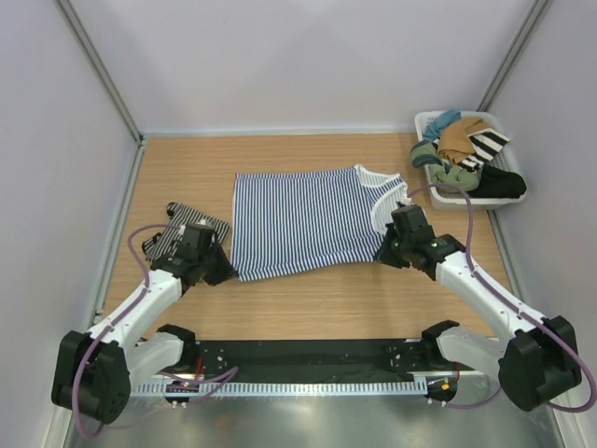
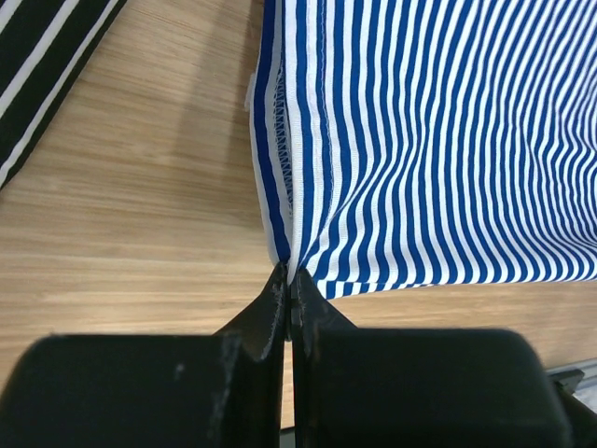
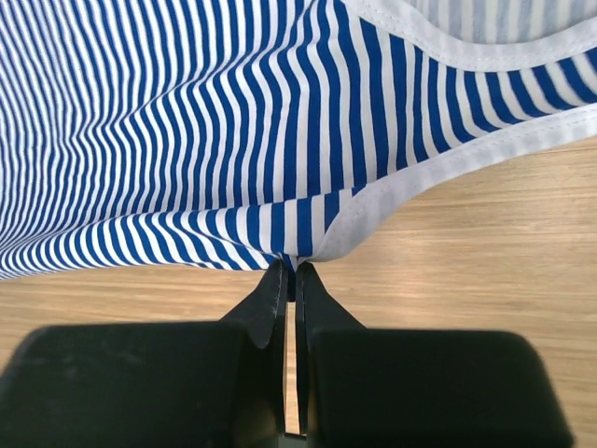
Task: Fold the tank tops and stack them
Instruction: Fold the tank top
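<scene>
The blue-and-white tank top [image 1: 303,222] lies spread flat on the wooden table, white-trimmed neckline toward the right. My left gripper [image 1: 224,273] is shut on its near left hem corner [image 2: 289,271], pinching the cloth between the fingertips. My right gripper [image 1: 382,254] is shut on the near right edge [image 3: 297,261], beside the white armhole trim [image 3: 410,182]. The black-and-white tank top [image 1: 182,227] lies folded at the left, partly under the left arm; its stripes [image 2: 42,65] show at the left wrist view's top corner.
A white basket [image 1: 425,122] at the back right holds tan, green, teal, black and bold striped clothes [image 1: 471,154]. Grey walls [image 1: 56,159] enclose the table on three sides. A black rail [image 1: 298,359] with the arm bases runs along the near edge.
</scene>
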Tool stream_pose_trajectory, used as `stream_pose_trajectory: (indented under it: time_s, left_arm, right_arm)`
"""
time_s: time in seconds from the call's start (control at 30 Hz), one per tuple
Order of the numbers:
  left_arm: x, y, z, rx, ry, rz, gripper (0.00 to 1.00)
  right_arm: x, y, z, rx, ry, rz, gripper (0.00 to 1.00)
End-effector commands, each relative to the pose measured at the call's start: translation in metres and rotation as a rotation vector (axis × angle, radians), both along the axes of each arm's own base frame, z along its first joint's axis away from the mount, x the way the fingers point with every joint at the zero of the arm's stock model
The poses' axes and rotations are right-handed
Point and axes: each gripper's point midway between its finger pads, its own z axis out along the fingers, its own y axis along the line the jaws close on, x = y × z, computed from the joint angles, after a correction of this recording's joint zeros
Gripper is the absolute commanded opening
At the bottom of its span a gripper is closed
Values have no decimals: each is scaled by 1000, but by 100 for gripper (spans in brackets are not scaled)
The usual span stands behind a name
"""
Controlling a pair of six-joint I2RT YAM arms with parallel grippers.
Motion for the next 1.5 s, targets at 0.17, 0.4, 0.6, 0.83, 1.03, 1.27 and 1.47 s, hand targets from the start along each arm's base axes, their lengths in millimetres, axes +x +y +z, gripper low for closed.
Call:
stream_pose_trajectory:
  time_s: [0.17, 0.4, 0.6, 0.83, 1.03, 1.27, 1.47]
  left_arm:
    - [6, 1, 34, -16, -42, 39, 1]
    - [35, -5, 44, -19, -41, 49, 0]
    - [65, -8, 45, -16, -24, 58, 0]
    - [102, 5, 49, 1, -26, 107, 0]
    - [129, 13, 41, -5, -5, 125, 0]
    - [157, 17, 37, -37, 13, 132, 0]
    - [179, 16, 33, -63, 19, 133, 0]
  right_arm:
    - [6, -3, 23, -33, -28, 16, 2]
    - [34, 6, 24, -63, -24, 46, 1]
    - [64, 12, 23, -77, -13, 54, 1]
    - [103, 13, 23, -93, -9, 38, 1]
    - [134, 7, 22, -129, -6, 18, 1]
    - [158, 6, 18, -149, 7, 15, 1]
    - [170, -2, 11, -151, 24, 0, 1]
